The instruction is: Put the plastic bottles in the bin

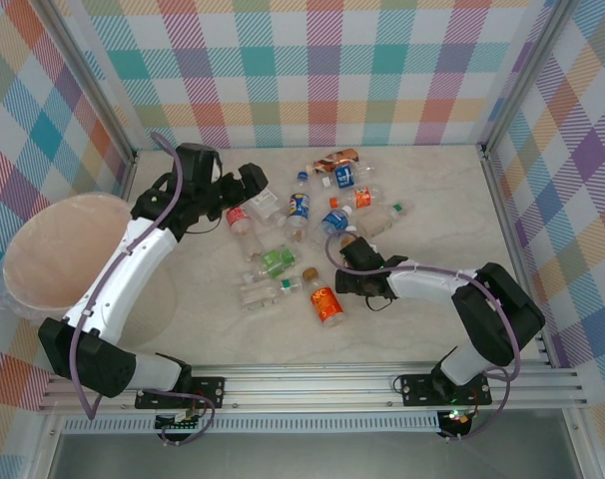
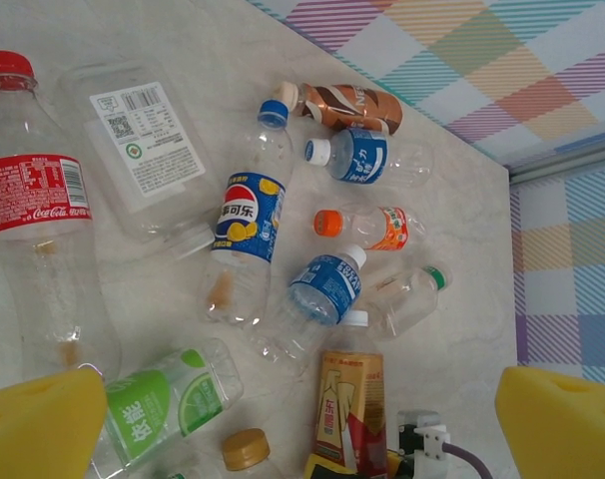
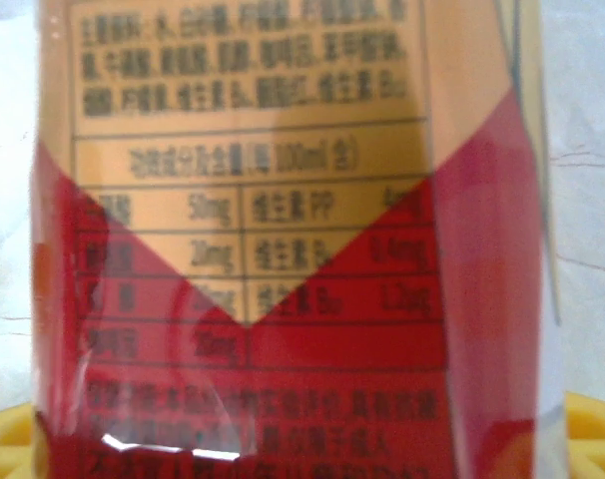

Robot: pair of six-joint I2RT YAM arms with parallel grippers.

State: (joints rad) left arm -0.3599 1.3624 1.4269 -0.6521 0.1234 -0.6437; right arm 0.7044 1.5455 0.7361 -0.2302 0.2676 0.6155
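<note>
Noting the right claw (image 1: 348, 249) astride the red-and-gold labelled bottle (image 3: 283, 249), pads (image 3: 594, 424) either side though we cannot tell if they grip, presumably to carry it left to the bin (image 1: 18, 284), while the left claw (image 1: 251, 182) hangs spread wide above the other bottles (image 1: 298, 215) on the worktop (image 1: 412, 339)

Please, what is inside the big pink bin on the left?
Inside the bin I see only its bare pale bottom; nothing lies on it. The left arm crosses over its right part, so that part is hidden.
</note>
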